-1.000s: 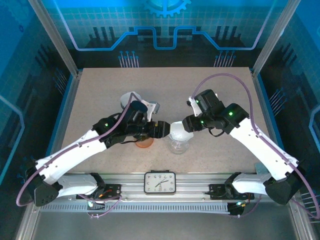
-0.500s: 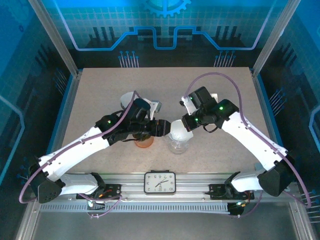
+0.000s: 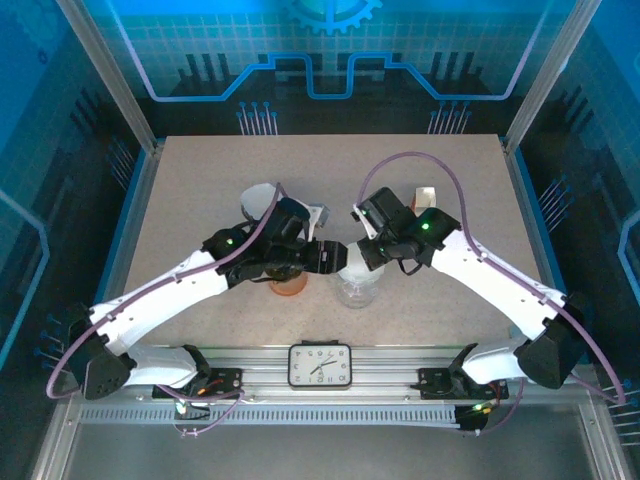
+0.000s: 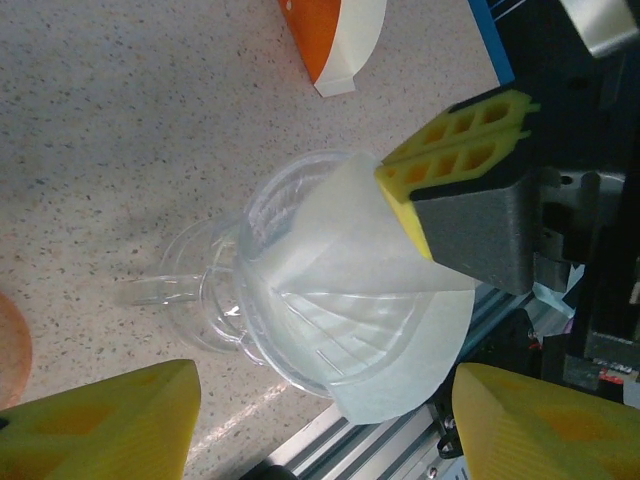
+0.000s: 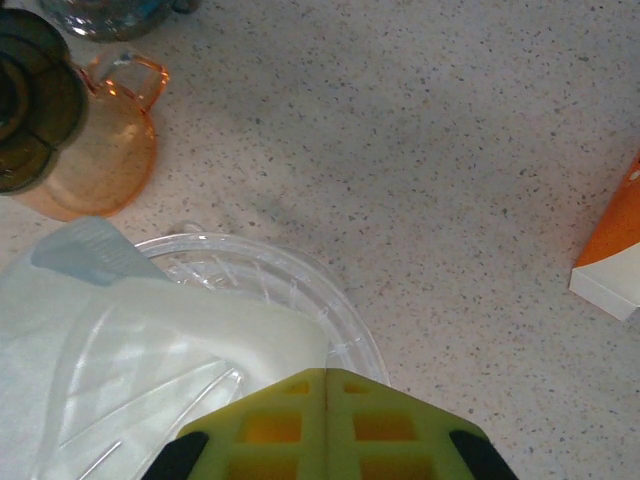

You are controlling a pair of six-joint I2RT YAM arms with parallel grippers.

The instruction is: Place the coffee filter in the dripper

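A clear glass dripper [image 4: 225, 300] stands on the speckled table, with a white paper coffee filter [image 4: 350, 290] sitting in its cone and sticking out over the rim. In the top view the dripper [image 3: 357, 290] and the filter [image 3: 352, 264] lie between the two arms. My right gripper [image 5: 325, 375] is shut, pinching the filter's upper edge just inside the rim [image 5: 350, 330]; its yellow fingers [image 4: 460, 140] also cross the left wrist view. My left gripper [image 4: 325, 390] is open, one yellow finger either side of the dripper and touching nothing.
An orange translucent cup [image 5: 100, 165] stands just left of the dripper, partly under my left arm [image 3: 250, 262]. An orange and white box [image 5: 612, 250] lies behind to the right. A clock [image 3: 320, 365] sits on the front rail.
My right gripper has shut and moved left, onto the filter's edge at the dripper. The left arm has crept slightly forward, its jaws still open.
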